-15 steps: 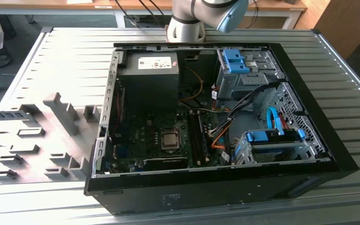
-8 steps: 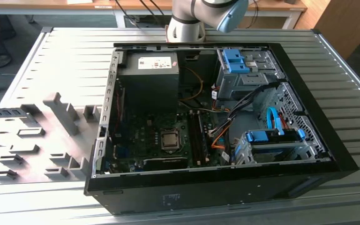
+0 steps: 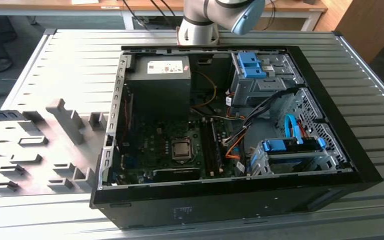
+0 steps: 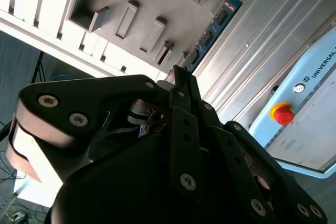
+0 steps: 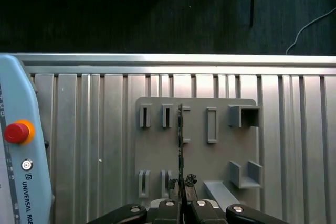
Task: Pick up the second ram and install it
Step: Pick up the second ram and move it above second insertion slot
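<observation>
Jaws clamped on one end of the second ram [image 4: 212,32], so my gripper [image 5: 181,182] holds it as a long cantilever: edge-on in the first wrist view, blue-green face with dark chips in the second wrist view. It hangs over the grey fixture plate [image 5: 157,150], apart from it as far as I can judge, in line with the gap between the plate's raised slot blocks. Risk one: I grip only the end, so a knock on the free end could pivot the board in my grip and it would meet a socket skewed. Risk two: the slot blocks and the open bracket [image 5: 244,116] stand proud of the plate, near the board's line, and a sideways move while low could clip them. Teach pendant [image 5: 21,129] with its red stop button [image 5: 16,132] lies on the ribbed table [image 5: 294,145], well off to one side of the plate. In the exterior view the computer case [image 3: 212,202] is open on top with free room above. The memory slots [image 3: 211,145] sit in a narrow lane between the processor socket [image 3: 180,148] and a bundle of loose cables [image 3: 235,142], so a snag there looks the likeliest fault. Cannot tell which slot is filled.
</observation>
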